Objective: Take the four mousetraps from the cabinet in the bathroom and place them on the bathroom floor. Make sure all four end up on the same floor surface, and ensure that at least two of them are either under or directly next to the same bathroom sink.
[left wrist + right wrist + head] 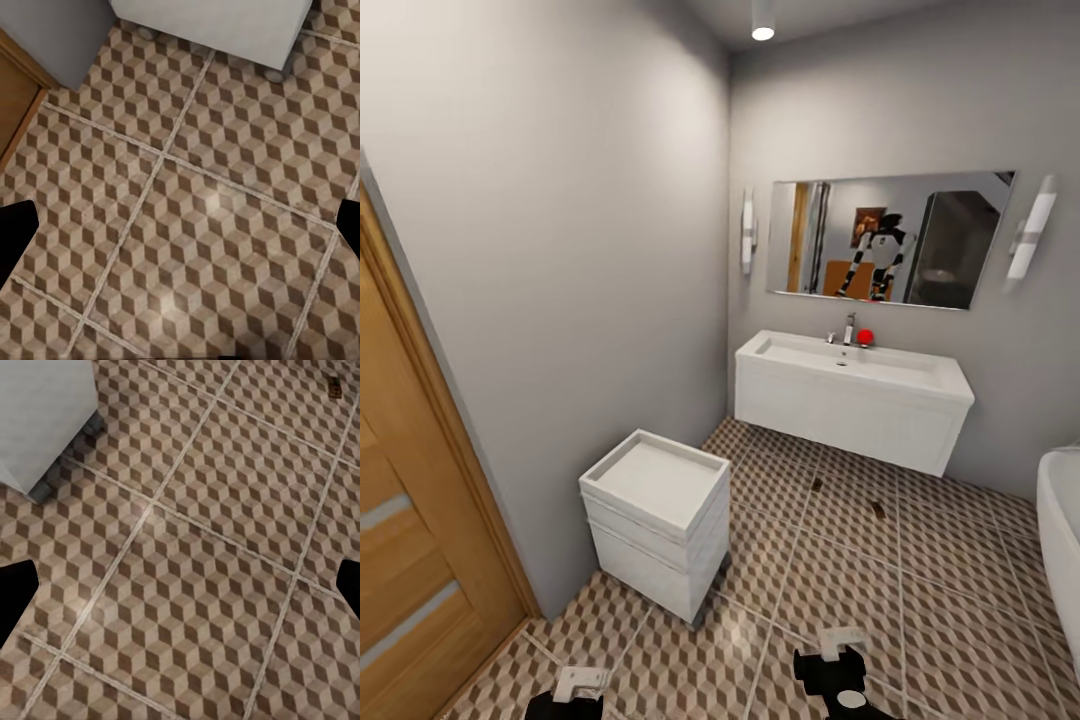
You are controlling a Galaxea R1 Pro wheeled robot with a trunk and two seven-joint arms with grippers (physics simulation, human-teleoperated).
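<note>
Two small brown mousetraps lie on the cube-patterned bathroom floor (920, 600) in front of the sink (850, 395): one (817, 484) under its front edge, the other (878, 508) a little nearer to me. One mousetrap (335, 387) appears far off in the right wrist view. My left gripper (582, 688) and right gripper (840, 665) hang low at the near edge of the head view. Both are open and empty over bare tiles, their dark fingertips (15, 232) (15, 592) spread wide. The cabinet is in view.
A small white drawer unit (655, 520) on castors stands by the left wall, close to my left arm. An orange-brown door (410, 560) is at the far left. A white bathtub (1060, 540) edges in on the right. A mirror (885, 240) hangs above the sink.
</note>
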